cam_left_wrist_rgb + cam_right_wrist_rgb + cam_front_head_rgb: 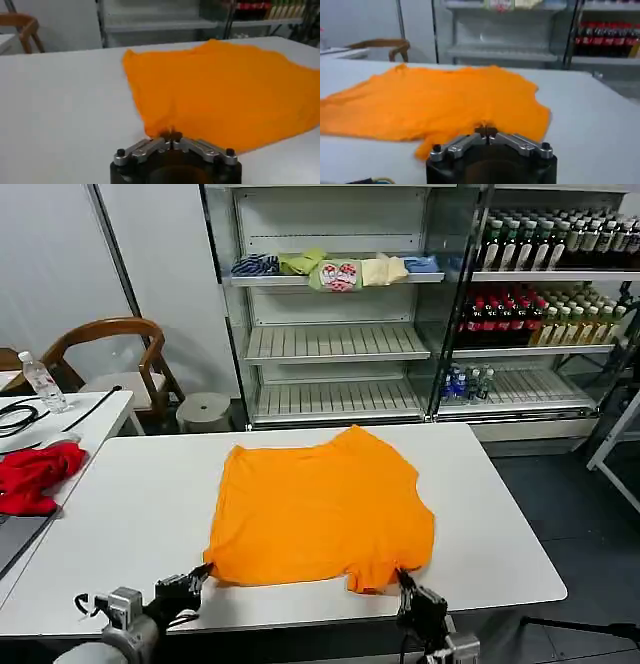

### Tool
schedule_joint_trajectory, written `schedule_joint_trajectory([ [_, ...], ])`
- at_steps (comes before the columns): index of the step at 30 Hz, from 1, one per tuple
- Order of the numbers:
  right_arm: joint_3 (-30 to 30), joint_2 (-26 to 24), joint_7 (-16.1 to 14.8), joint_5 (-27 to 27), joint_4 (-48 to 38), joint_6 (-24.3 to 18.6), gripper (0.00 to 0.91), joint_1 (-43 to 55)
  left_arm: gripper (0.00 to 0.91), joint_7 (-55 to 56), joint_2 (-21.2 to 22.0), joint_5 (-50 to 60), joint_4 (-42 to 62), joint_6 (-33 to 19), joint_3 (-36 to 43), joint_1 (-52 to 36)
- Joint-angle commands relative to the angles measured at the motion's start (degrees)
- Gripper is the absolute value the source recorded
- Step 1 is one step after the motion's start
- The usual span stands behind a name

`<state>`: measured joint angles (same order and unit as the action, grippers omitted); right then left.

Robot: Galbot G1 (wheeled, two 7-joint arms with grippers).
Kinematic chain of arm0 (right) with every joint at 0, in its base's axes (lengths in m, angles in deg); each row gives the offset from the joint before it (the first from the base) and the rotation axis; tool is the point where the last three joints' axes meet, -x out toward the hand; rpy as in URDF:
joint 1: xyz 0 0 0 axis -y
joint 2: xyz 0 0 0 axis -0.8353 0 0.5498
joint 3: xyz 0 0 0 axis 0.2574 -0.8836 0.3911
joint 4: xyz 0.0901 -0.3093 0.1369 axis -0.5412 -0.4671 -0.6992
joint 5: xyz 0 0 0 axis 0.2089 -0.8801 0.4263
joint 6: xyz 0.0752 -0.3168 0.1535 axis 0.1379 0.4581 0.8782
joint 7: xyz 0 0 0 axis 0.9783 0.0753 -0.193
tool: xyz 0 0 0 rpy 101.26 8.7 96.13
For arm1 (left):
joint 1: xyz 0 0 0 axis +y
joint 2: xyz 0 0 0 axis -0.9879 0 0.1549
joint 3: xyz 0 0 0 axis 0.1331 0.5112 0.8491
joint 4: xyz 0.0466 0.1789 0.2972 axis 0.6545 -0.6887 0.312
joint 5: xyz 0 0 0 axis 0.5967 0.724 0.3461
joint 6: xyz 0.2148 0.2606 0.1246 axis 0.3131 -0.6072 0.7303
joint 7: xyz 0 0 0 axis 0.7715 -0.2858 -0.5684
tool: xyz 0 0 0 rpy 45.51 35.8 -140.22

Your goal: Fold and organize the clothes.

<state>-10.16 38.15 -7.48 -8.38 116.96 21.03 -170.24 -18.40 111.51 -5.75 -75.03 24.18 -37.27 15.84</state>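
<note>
While the orange T-shirt (320, 509) lies on the table (140, 514), both grippers' fingers pinch its near hem.

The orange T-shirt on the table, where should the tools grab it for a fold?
Grip the orange T-shirt at its two near-edge corners, coming from the robot's side. It lies flat, and the left tool and right tool are already pinched there.

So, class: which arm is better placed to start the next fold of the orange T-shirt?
Neither clearly. The left gripper is shut on the orange T-shirt at its near-left corner, the right gripper on its near-right edge; probably both lift together.
</note>
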Motion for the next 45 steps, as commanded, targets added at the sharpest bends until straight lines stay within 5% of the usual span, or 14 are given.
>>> schedule_joint_trajectory([
  [1, -0.03, -0.55, -0.28, 2.56, -6.90, 0.70, 0.000, 12.77, 0.000, -4.36, 1.12, -2.88, 10.38, -1.12, 4.28, -17.18],
  [16, -2.49, 1.67, -1.59, 1.67, -20.13, -1.53, 0.000, 24.05, 0.000, -5.25, 4.10, -2.83, 23.00, -3.07, 9.04, -26.95],
  [36, -4.78, 4.22, -2.19, -0.33, -28.94, -2.59, 0.000, 30.12, 0.010, -5.72, 5.69, -2.10, 27.48, -4.75, 9.22, -27.72],
  [37, -4.82, 4.23, -2.19, -0.39, -29.00, -2.61, 0.000, 30.19, 0.191, -5.54, 5.74, -1.82, 27.49, -4.78, 9.27, -27.73],
  [38, -4.98, 4.37, -1.76, -1.32, -29.36, -2.47, 0.806, 30.43, 0.907, -5.15, 5.73, -1.32, 27.48, -4.87, 9.42, -27.75],
  [39, -4.96, 4.62, -1.85, -1.81, -30.04, -2.37, 0.907, 30.81, 0.907, -4.41, 5.68, -0.51, 27.69, -5.86, 9.77, -27.82],
  [45, -4.69, 6.01, -1.50, -2.70, -35.34, -4.05, 0.907, 34.02, 0.907, -4.38, 5.50, -0.70, 27.48, -7.07, 9.25, -27.68],
])
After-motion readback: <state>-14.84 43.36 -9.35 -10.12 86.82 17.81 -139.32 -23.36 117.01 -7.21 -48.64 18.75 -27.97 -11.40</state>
